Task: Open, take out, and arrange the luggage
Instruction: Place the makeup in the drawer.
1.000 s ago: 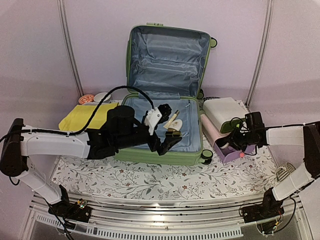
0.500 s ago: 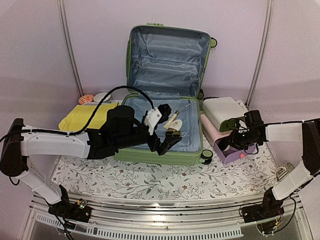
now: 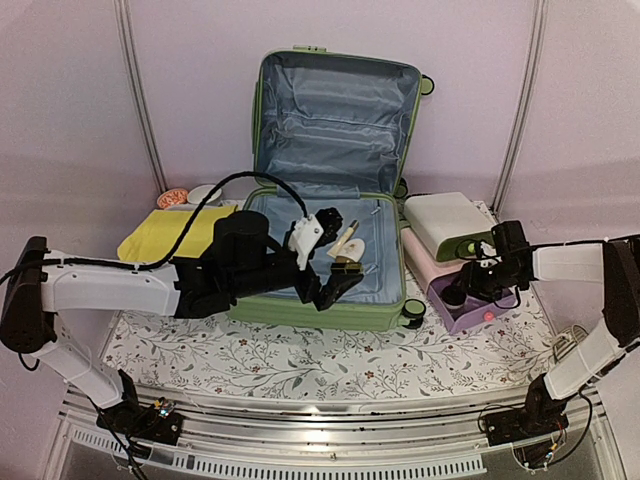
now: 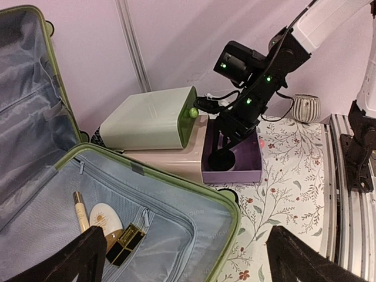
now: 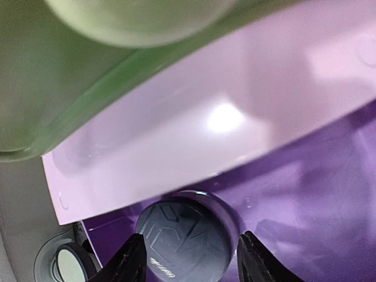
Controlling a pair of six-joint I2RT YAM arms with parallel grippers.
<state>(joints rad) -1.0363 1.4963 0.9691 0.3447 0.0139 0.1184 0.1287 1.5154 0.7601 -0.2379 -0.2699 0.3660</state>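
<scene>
Soft even light, blurred wrist close-up.

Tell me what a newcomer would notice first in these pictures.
The light-green luggage dominates the middle of the table, lying open with its lid propped upright and a few small cosmetics in the lower half. The left gripper hangs wide open above that half. At the right, the right gripper reaches into a purple tray, jaws apart on either side of a dark round item.
</scene>
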